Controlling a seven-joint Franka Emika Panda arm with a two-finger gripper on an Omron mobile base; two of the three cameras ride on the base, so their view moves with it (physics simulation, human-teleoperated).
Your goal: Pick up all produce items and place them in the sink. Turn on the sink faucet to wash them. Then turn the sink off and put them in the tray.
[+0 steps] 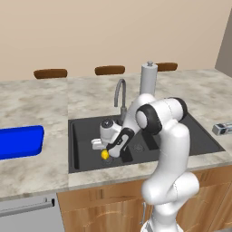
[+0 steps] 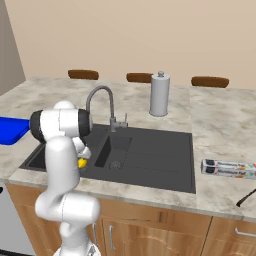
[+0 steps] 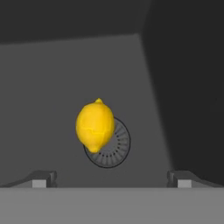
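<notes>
Small yellow lemon point(image 3: 95, 125) in the black matte sink point(image 1: 86, 129).
The hand point(image 3: 111, 178) is spread wide above it, the fruit partly over the round drain point(image 3: 110, 146).

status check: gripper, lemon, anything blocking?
Gripper open, down in the sink, holding nothing. Lemon on the basin floor, partly over the drain, between the fingertip lines. Nothing in the way.

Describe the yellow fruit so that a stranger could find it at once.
Find the black sink in the stone counter. In its basin, partly over the round drain, is the lemon, under the open end effector. It is the single bright yellow thing there.
</notes>
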